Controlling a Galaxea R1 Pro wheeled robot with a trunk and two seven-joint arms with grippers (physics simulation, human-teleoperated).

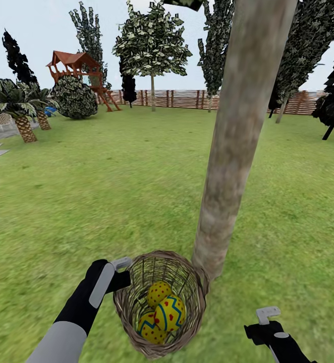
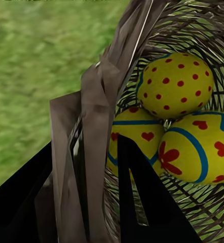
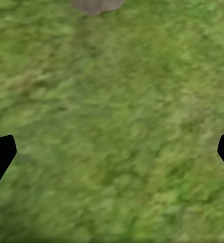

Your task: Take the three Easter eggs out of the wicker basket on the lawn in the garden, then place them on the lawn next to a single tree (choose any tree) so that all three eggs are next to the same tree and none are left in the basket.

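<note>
1. Between the left gripper's point(image 2: 99, 177) fingers sits the wicker basket's point(image 1: 200, 290) rim; they are closed on it, one finger inside, one outside.
2. Just beyond the inner finger, three Easter eggs point(image 2: 175, 83) lie huddled together in the basket, touching each other.
3. Beside the basket's far rim stands the tree point(image 1: 232, 151), rising from the lawn point(image 1: 111, 191).
4. Well apart from the basket, the right gripper point(image 3: 112, 152) hangs over grass, fingers spread wide and holding nothing.

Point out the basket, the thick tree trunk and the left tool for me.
basket point(image 1: 197, 297): head view, on the woven right-hand wall.
tree trunk point(image 1: 237, 136): head view, middle of the pale trunk.
left tool point(image 2: 99, 167): left wrist view, between the two dark fingers, which sit astride the basket's rim.
</note>
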